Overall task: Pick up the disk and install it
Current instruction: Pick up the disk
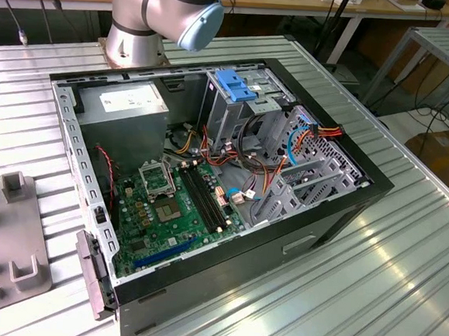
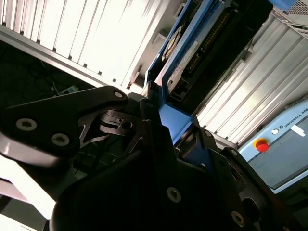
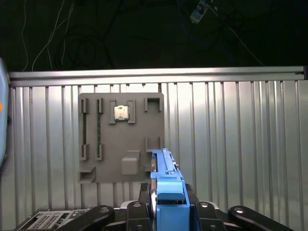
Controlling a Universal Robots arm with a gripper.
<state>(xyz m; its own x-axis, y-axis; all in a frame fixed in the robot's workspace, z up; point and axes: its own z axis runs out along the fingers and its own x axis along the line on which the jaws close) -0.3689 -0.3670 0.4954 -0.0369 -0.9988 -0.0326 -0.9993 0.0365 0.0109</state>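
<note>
The tool pinched the disk by its blue-railed sides, jaws pressed against it, over the edge of the grey plate. The plate lay on the ribbed aluminium tabletop. The open case stood to the exterior view's right of the plate. Beyond the plate, past the tabletop's rim, lay a dark floor.

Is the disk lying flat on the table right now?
No, the disk is held on edge between the jaws, over the ribbed table.
</note>
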